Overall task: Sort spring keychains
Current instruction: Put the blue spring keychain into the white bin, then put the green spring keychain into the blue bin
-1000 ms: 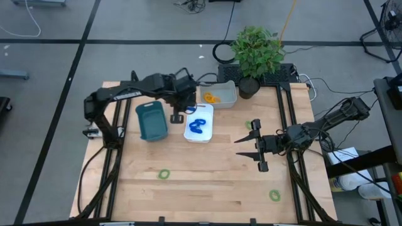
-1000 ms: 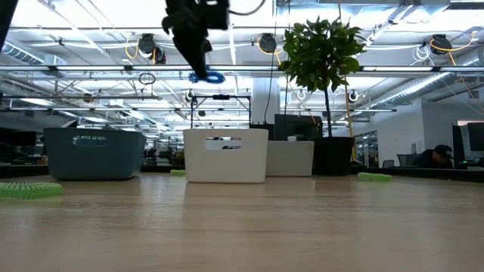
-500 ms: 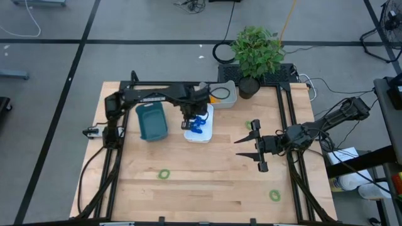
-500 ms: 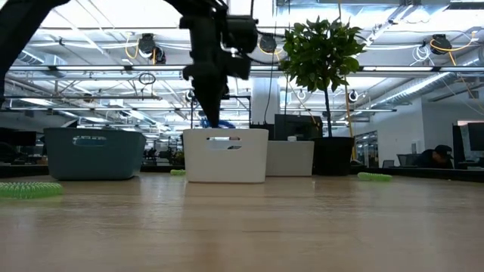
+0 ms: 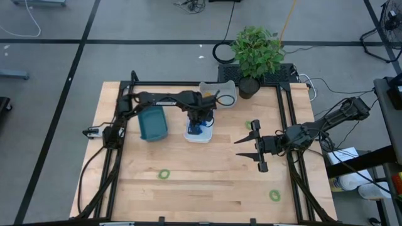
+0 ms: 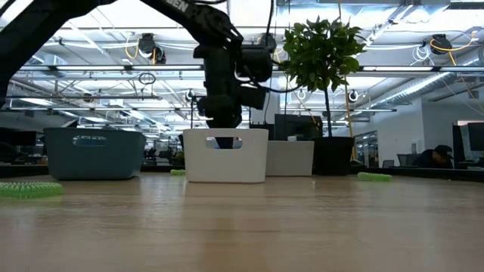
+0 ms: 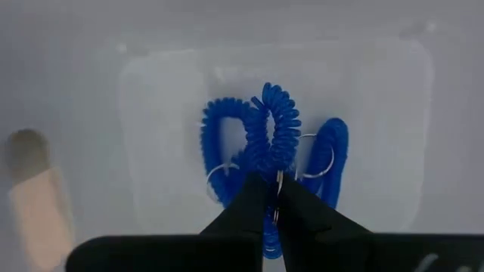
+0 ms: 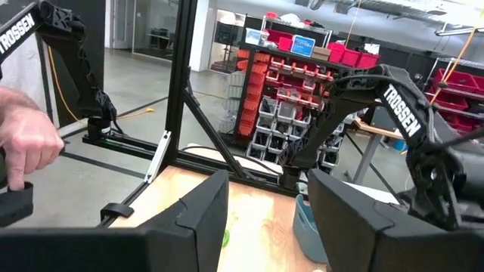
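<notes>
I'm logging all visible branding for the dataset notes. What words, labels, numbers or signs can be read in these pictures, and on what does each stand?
"TROSSEN": in white on the dark left arm across the table, right wrist view.
"TROSSEN": on a dark arm segment at the edge of the right wrist view.
White lettering on the arm in the low view: cut off, unreadable.
Labels on the red storage bins: too small to read.

A pale wooden desk (image 5: pixel 207 182) stands on a grey floor (image 5: pixel 157 59) crossed by dark lines. A potted plant (image 5: pixel 256 50) sits at the desk's far edge. Overhead run white beams and hanging lights (image 6: pixel 147 45). Shelves of red bins (image 8: pixel 283 68) line the far side, and a person's hand (image 8: pixel 26 147) shows nearby.
</notes>
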You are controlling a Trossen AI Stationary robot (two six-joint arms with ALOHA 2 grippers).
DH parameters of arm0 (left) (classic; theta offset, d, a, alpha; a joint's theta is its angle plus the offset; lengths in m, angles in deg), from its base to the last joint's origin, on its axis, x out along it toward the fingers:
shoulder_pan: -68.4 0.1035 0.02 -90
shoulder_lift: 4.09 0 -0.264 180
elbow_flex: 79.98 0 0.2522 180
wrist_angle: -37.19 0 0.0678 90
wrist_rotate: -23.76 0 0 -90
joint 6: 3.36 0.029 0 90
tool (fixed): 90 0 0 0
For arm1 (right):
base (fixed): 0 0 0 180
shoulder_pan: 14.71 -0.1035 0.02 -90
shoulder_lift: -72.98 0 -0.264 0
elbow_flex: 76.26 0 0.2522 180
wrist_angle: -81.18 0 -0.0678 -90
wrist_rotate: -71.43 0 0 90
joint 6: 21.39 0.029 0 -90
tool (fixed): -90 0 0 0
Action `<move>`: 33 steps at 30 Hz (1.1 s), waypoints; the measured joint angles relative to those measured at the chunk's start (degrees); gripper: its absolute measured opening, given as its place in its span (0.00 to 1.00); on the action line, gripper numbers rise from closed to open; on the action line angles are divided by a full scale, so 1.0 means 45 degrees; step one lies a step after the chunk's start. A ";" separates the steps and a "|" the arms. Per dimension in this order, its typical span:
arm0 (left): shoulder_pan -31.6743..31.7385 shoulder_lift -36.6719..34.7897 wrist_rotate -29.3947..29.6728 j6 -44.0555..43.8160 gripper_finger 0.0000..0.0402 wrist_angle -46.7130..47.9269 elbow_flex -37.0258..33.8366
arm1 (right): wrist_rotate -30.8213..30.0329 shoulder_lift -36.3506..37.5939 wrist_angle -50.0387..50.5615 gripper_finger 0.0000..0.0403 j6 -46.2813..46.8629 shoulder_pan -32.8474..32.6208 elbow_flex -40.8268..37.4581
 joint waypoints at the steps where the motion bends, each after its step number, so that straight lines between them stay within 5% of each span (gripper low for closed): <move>1: 0.0000 0.0118 -0.0087 0.0000 0.03 -0.0015 0.0000 | 0.0001 0.0000 0.0015 0.42 0.0000 -0.0001 0.0000; 6: -0.0029 0.0317 -0.0122 -0.0205 0.06 0.0012 0.0000 | -0.0004 0.0000 0.0110 0.42 0.0000 -0.0003 0.0000; 24: 0.0107 0.0170 -0.0008 -0.0829 0.72 -0.0068 0.0005 | -0.0014 0.0000 0.0183 0.42 0.0000 -0.0003 0.0000; 33: -0.0061 -0.1381 -0.0419 -0.1213 0.84 0.0031 0.0000 | -0.0033 0.0000 0.0188 0.42 0.0598 -0.0003 0.0000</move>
